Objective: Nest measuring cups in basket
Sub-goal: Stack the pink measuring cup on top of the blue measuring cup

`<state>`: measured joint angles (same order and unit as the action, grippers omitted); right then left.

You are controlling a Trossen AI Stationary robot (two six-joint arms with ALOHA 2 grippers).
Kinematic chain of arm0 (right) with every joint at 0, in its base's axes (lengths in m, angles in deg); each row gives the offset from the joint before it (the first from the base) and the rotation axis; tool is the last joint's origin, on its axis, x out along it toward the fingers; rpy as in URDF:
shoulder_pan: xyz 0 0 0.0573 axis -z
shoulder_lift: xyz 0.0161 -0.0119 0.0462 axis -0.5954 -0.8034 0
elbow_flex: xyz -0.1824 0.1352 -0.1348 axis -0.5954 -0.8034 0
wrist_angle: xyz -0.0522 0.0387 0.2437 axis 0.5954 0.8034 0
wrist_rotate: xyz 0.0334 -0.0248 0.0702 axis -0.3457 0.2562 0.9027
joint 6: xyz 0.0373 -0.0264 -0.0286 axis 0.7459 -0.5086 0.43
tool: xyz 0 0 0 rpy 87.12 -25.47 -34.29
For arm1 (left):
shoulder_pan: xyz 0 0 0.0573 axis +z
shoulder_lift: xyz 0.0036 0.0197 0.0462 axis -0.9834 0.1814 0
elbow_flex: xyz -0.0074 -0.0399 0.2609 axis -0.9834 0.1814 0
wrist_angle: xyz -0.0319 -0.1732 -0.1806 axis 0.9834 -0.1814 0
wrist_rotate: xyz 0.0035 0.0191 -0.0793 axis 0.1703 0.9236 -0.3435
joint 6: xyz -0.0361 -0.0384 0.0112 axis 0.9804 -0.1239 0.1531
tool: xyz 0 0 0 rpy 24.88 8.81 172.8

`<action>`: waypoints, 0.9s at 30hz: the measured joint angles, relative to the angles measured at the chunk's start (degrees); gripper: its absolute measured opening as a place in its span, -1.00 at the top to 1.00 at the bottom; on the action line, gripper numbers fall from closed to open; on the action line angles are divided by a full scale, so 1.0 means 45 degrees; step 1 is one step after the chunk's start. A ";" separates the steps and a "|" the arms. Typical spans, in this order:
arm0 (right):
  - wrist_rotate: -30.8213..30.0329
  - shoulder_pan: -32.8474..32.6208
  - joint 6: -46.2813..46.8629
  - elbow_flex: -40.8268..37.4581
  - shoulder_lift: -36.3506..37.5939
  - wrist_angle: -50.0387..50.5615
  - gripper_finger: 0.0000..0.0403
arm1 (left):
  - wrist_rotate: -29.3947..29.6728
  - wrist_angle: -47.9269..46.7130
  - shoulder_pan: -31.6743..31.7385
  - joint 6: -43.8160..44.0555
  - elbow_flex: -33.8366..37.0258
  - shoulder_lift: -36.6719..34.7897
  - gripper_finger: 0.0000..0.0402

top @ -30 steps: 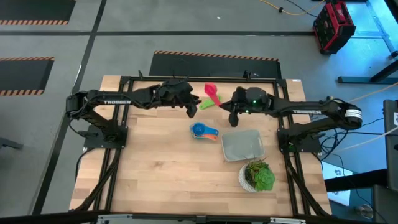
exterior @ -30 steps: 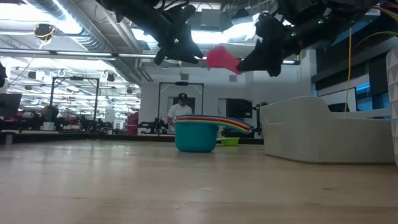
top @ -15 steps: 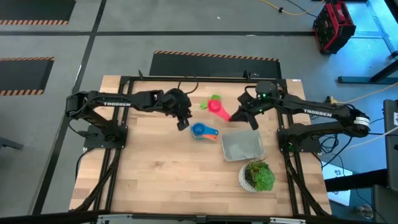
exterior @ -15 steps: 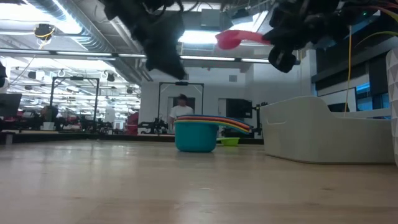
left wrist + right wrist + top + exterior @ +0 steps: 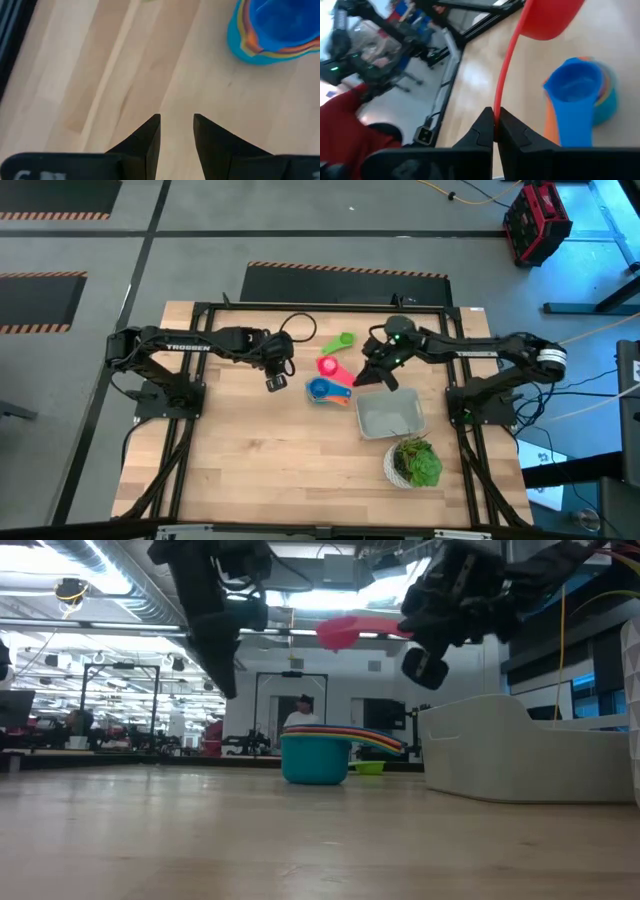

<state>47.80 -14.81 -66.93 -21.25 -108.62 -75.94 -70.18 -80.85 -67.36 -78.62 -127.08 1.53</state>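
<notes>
right gripper [image 5: 372, 373]: my right arm reaches in over the middle of the table, fingers pinched tight on the thin handle of the pink cup; in the right wrist view the handle runs straight up out of the closed tips [image 5: 495, 120]
pink cup [image 5: 330, 366]: held in the air, bowl out ahead of the gripper, hanging just above and beside the nested stack; low view shows it well clear of the tabletop [image 5: 345, 632]
left gripper [image 5: 275, 380]: my left arm is over the table on the stack's left side, pointing down; fingers [image 5: 150, 137] parted a little with bare wood between them, holding nothing
nested stack [image 5: 328, 391]: blue cup on top, teal outer bowl, orange and other coloured rims fanned under it; sits on the wood, not in the basket
stack, low view: teal bowl with rainbow handles sticking out to one side [image 5: 316, 758]
green cup [image 5: 338, 342]: lying alone on the table toward the far edge, beyond the pink one, apart from the stack
basket [image 5: 389, 414]: light gray tray on the table just beside the stack, under the right arm's side; I see no cups in it
plant pot [image 5: 412, 464]: white round pot with green plant, next to the basket on the near side
person [image 5: 301, 713]: standing in the room behind the table, far back
</notes>
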 joint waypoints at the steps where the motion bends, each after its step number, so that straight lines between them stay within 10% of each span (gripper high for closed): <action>1: 0.0205 -0.0044 0.0045 0.0000 -0.0295 -0.0235 0.96 | 0.0119 -0.0107 0.0000 0.0011 0.0000 0.0000 0.45; 27: 0.1196 -0.0465 -0.0155 0.0000 -0.4212 -0.2058 0.95 | 0.0222 -0.0021 -0.0004 0.0055 0.0000 0.0000 0.45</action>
<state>53.18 -16.90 -67.63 -21.25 -127.57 -85.20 -69.18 -80.95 -67.38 -78.37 -127.08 1.53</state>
